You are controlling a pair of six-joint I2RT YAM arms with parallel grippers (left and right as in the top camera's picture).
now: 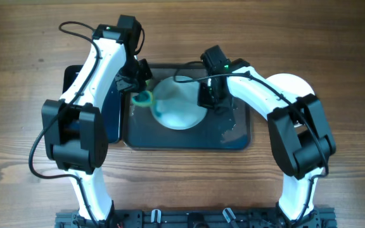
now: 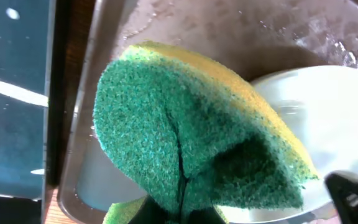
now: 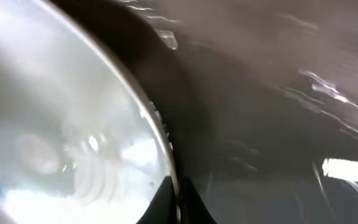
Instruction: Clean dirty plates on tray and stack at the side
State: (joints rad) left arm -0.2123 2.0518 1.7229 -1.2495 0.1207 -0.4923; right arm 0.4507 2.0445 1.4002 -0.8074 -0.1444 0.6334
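Tray (image 1: 189, 147): one, large, dark, with rounded corners. It lies mid-table (image 1: 30, 38) between the two arms. Wet streaks show on its bare right part.
Small tray (image 1: 113, 111): one, glossy blue-black, just beside the big tray's left edge. It is mostly hidden under the left arm.
Left arm (image 1: 100, 63): one. It arches up from the near edge and bends inward over the big tray's upper left corner.
Right arm (image 1: 265, 95): one. It arches the same way from the right, its wrist over the tray's upper middle.
Plates: two can be counted.
Plate on tray (image 1: 179, 107): pale blue-white, in the tray's middle, with a teal smear (image 1: 158, 113) near its left edge. Whether more plates lie under it cannot be told.
Side plate (image 1: 290, 81): white, on the table right of the tray. The right arm covers more than half of it.
Sponge (image 2: 185, 143): one, green scouring face over a yellow body, folded, at the tray plate's left rim.
Left gripper (image 1: 138, 88): one, pinching the sponge. Its fingertips show at the bottom edge of the wrist view.
Right gripper (image 1: 211, 98): one, at the tray plate's right edge. Its fingertips (image 3: 191, 205) are pressed together on the rim. That wrist view is blurred.
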